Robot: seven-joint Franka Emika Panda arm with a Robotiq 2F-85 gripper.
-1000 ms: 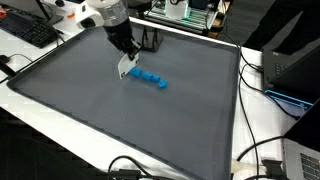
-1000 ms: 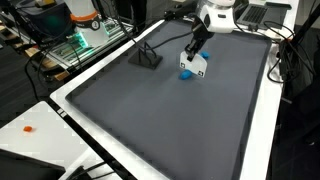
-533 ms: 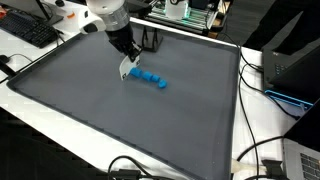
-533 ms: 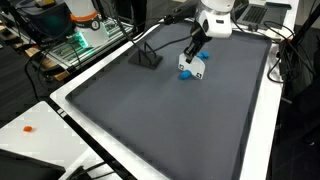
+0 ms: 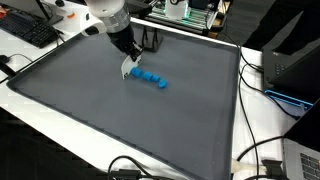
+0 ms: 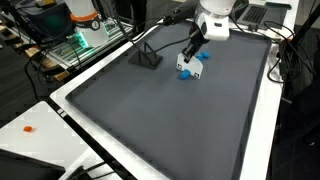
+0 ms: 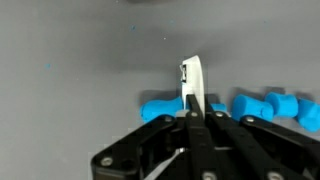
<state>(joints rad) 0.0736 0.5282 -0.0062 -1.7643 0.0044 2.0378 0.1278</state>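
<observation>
Gripper [image 5: 127,71] near mat's [image 5: 120,125] far edge, jaws seemingly closed, holding white piece, against blue block row [image 5: 152,79]; press low, steadily.

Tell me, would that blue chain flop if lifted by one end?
Probably not: in the wrist view the blue chain looks like separate segments with gaps, so only the end piece would likely lift. Small and plastic-looking, it is probably light. Pushed by the claw, it might bend sideways.

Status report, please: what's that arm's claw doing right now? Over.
Gripper shut on white piece. Piece upright at blue blocks. Black stand behind, apart.
</observation>
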